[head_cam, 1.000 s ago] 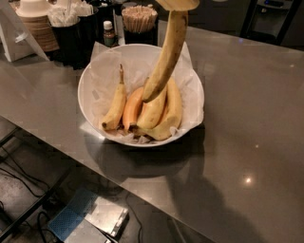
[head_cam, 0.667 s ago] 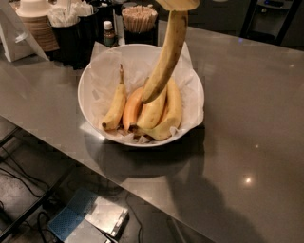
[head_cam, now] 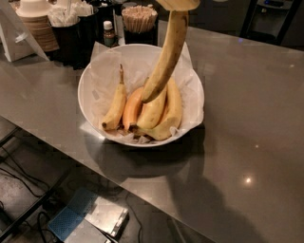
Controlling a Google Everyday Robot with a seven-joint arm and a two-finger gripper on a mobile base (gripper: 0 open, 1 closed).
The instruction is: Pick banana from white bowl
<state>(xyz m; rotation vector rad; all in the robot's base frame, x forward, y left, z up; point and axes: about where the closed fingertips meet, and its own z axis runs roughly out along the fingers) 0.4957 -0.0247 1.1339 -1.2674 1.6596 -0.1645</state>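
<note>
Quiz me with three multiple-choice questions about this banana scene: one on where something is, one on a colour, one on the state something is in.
1. Where is the gripper?
A. At the bottom edge of the view
B. At the top edge of the view, above the bowl
C. Inside the bowl, under the fruit

2. What colour is the bowl?
A. White
B. Red
C. Black

3. How is the long banana placed?
A. Lying flat in the bowl
B. Peeled and cut in slices
C. Nearly upright, upper end at the gripper

Answers:
1 B: only its lowest part shows at the top edge.
2 A: the rim is white, as is the paper lining.
3 C: its lower tip hangs over the other bananas lying in the bowl.
</note>
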